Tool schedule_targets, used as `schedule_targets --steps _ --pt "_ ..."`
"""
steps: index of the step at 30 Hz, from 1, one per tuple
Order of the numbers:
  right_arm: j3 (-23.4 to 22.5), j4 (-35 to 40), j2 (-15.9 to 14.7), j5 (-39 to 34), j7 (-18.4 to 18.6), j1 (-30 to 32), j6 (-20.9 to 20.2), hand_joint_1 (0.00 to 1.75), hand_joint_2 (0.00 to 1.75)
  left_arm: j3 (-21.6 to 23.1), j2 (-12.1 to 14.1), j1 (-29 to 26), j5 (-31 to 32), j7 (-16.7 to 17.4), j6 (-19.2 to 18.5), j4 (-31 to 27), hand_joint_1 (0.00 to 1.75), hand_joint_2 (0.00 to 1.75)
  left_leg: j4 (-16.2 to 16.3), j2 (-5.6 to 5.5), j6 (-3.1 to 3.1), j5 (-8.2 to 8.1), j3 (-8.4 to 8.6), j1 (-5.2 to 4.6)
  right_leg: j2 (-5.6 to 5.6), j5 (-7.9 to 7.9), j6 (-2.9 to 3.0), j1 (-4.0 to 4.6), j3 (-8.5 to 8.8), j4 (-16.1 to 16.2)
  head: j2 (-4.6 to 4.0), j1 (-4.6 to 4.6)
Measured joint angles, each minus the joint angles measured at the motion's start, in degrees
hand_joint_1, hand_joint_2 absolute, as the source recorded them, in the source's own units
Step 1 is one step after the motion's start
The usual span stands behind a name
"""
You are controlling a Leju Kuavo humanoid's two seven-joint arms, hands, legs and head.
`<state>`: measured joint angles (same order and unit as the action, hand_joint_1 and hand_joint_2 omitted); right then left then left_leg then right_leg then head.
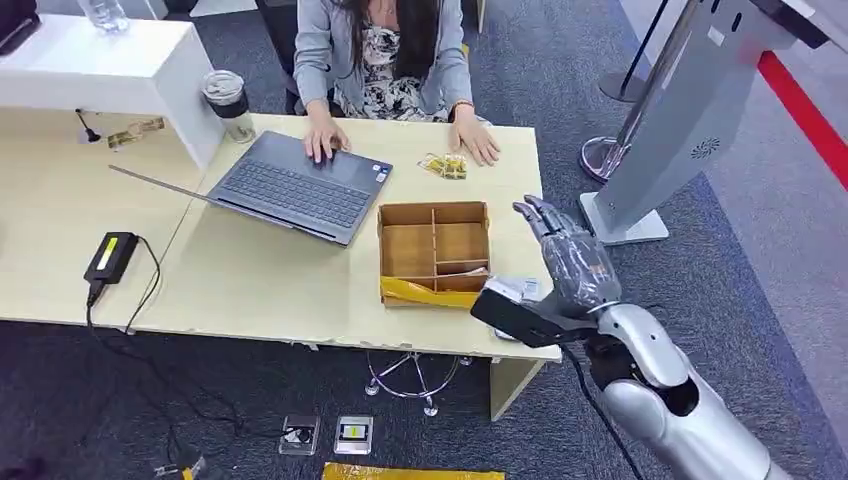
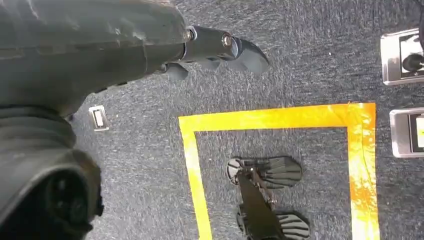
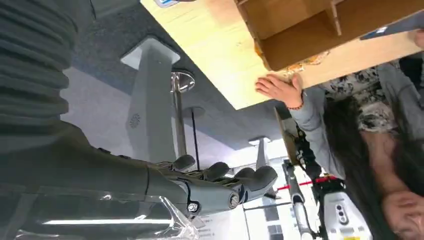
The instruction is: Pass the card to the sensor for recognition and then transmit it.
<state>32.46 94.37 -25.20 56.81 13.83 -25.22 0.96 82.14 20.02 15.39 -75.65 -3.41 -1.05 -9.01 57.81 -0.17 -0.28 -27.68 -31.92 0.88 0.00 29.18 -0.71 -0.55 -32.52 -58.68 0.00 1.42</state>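
Note:
My right hand (image 1: 568,252) hovers over the table's right edge, just right of the wooden divided box (image 1: 434,250), with its fingers (image 3: 225,182) stretched out and apart. Clear glossy plastic is wrapped around this hand. A white printed card (image 1: 512,289) lies on the table by my right wrist. A tall grey kiosk stand (image 1: 690,130) rises on the floor to the right of the table. My left hand (image 2: 150,50) hangs over the carpet and holds nothing, its fingers (image 2: 225,45) loosely extended.
A person sits at the far side with one hand on a laptop (image 1: 290,185) and the other by a small gold packet (image 1: 445,166). A black cabled device (image 1: 112,255) lies at the table's left. Yellow tape (image 2: 275,117) marks the carpet.

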Motion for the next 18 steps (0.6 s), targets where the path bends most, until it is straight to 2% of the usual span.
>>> schedule_targets --steps 8,18 --pt "2.4 -5.9 5.1 2.4 0.4 -0.2 0.5 0.0 1.75 -0.3 -0.3 0.3 0.0 0.0 -0.1 0.0 0.0 0.0 0.0 -0.01 0.0 0.0 -0.03 0.02 -0.02 0.01 0.01 0.03 -0.01 0.0 0.0 0.0" --pt "4.6 -14.9 12.3 5.1 -0.6 -3.8 0.6 0.0 1.75 -0.3 -0.3 0.3 0.0 0.2 -0.2 0.0 0.0 0.0 0.0 -0.01 -0.01 0.02 -0.06 0.02 -0.02 0.01 0.01 0.03 -0.02 0.0 0.0 0.0"
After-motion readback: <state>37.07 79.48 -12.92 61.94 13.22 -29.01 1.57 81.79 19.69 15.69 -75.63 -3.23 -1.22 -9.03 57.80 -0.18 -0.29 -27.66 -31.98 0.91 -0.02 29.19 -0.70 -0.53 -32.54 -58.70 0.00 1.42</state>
